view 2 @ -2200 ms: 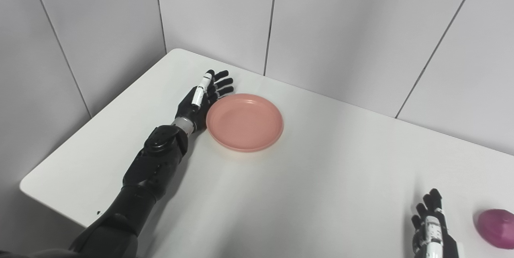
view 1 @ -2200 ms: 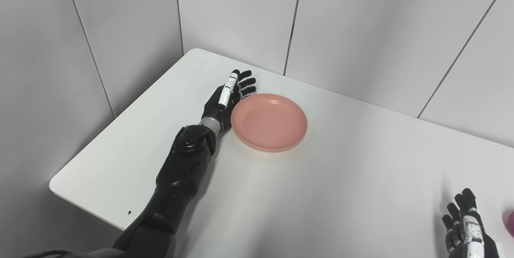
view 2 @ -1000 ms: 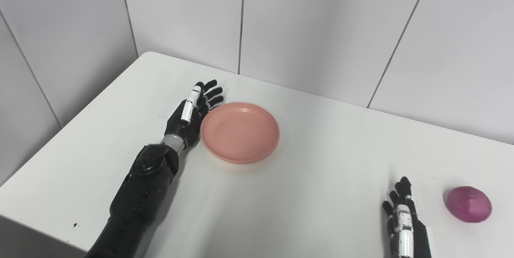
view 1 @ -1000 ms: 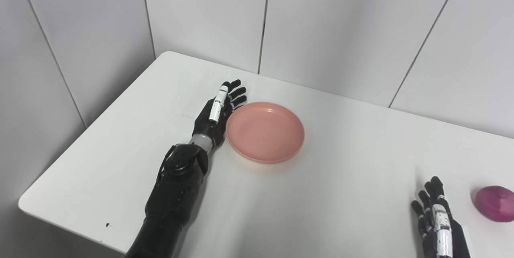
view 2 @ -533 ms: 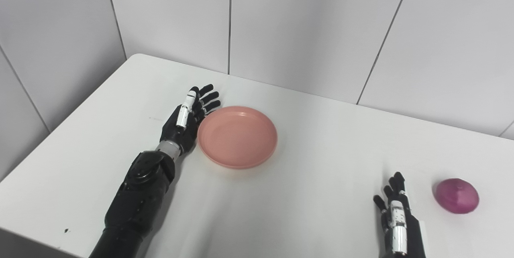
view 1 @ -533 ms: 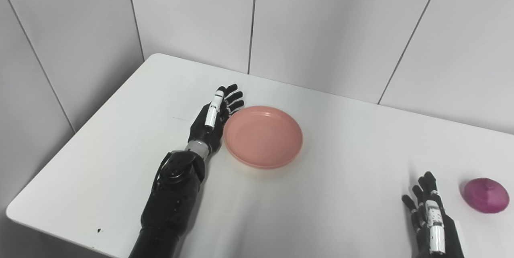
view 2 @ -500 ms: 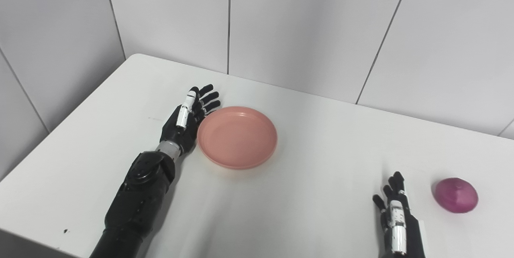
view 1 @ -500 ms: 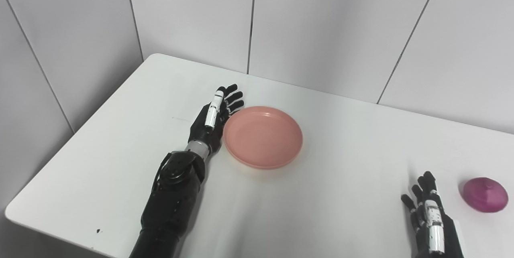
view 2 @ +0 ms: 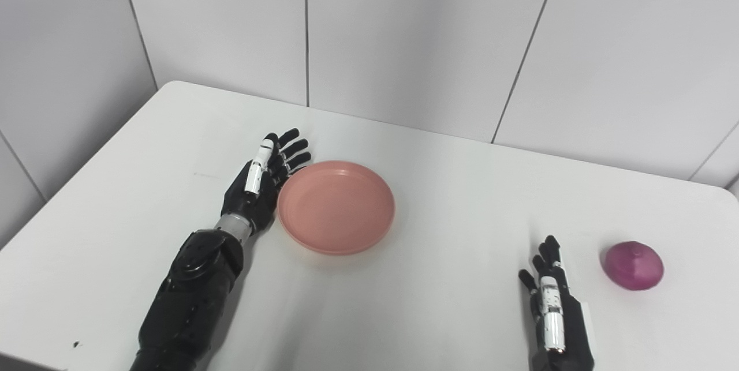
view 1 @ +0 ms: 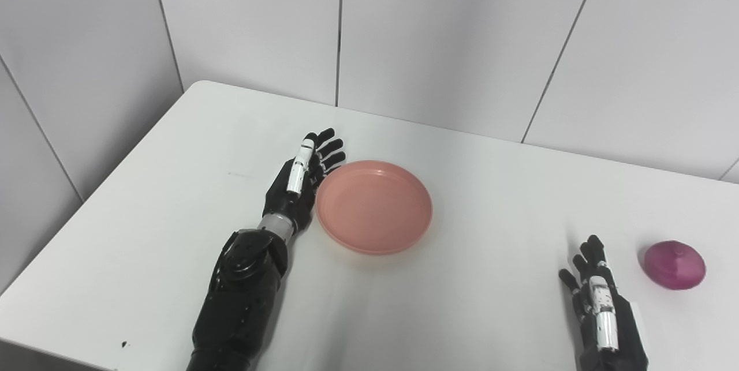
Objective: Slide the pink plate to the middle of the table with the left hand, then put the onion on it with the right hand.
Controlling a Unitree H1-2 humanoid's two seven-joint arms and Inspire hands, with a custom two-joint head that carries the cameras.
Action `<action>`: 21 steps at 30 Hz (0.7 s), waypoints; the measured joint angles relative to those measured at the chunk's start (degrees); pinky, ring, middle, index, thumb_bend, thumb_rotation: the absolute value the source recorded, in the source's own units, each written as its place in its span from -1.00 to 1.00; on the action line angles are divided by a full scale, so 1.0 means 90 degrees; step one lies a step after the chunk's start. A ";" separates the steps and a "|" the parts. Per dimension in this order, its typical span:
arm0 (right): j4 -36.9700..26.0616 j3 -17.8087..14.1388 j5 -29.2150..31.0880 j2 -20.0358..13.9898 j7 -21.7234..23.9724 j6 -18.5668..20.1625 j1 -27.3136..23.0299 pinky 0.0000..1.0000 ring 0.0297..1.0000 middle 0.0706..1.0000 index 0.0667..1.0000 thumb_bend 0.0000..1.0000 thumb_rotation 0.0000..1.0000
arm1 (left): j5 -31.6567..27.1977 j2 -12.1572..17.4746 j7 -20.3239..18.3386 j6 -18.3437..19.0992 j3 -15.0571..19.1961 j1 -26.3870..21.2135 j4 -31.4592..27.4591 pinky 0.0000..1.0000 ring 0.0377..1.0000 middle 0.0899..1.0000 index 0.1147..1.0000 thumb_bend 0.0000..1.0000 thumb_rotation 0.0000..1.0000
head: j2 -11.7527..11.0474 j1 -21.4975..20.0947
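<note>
The pink plate (view 1: 373, 207) lies flat on the white table (view 1: 473, 302), left of its middle. My left hand (view 1: 300, 183) is open, edge-on against the plate's left rim, fingers stretched toward the wall. The purple-red onion (view 1: 674, 265) rests on the table at the right. My right hand (view 1: 600, 307) is open near the front edge, fingers apart, a short way left of the onion and not touching it.
Grey panelled walls (view 1: 439, 30) close the table off at the back and the left. A small dark speck (view 1: 122, 344) marks the table near its front left edge.
The camera has swung to the right, so the onion and the table's right part have come into view. The left hand has stayed against the plate's rim, and the plate has slid clearly right.
</note>
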 measured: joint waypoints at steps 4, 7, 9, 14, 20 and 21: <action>0.0014 0.0000 -0.0016 0.0028 -0.0018 -0.0004 -0.0006 1.00 1.00 1.00 1.00 -0.80 1.00 | 0.0033 -0.0021 0.0003 -0.0006 -0.0067 0.0002 -0.0002 0.75 0.75 0.74 0.68 -0.28 1.00 | 0.0029 -0.0098; 0.0015 0.0001 -0.0038 0.0046 -0.0035 -0.0004 -0.0010 1.00 1.00 1.00 1.00 -0.78 1.00 | 0.0060 -0.0040 0.0001 -0.0015 -0.0102 0.0010 -0.0001 0.73 0.73 0.72 0.68 -0.28 1.00 | 0.0049 -0.0166; 0.0015 0.0003 -0.0052 0.0051 -0.0038 -0.0003 -0.0011 1.00 1.00 1.00 1.00 -0.77 1.00 | 0.0065 -0.0056 -0.0001 -0.0017 -0.0121 0.0033 -0.0007 0.71 0.72 0.72 0.67 -0.27 1.00 | 0.0068 -0.0215; 0.0016 0.0012 -0.0099 0.0106 -0.0066 0.0000 -0.0014 1.00 1.00 1.00 1.00 -0.72 1.00 | 0.0069 -0.0076 -0.0055 -0.0055 -0.0202 0.0094 -0.0039 0.70 0.71 0.71 0.68 -0.24 1.00 | 0.0117 -0.0381; 0.0043 0.0035 -0.0168 0.0161 -0.0120 0.0000 -0.0040 1.00 1.00 1.00 1.00 -0.70 1.00 | 0.0072 -0.0077 -0.0223 -0.0161 -0.0332 0.0168 -0.0037 0.73 0.76 0.76 0.71 -0.21 1.00 | 0.0156 -0.0508; 0.0051 0.0038 -0.0177 0.0177 -0.0139 -0.0003 -0.0044 1.00 1.00 1.00 1.00 -0.69 1.00 | 0.0074 -0.0080 -0.0228 -0.0165 -0.0349 0.0176 -0.0044 0.73 0.77 0.76 0.72 -0.20 1.00 | 0.0156 -0.0518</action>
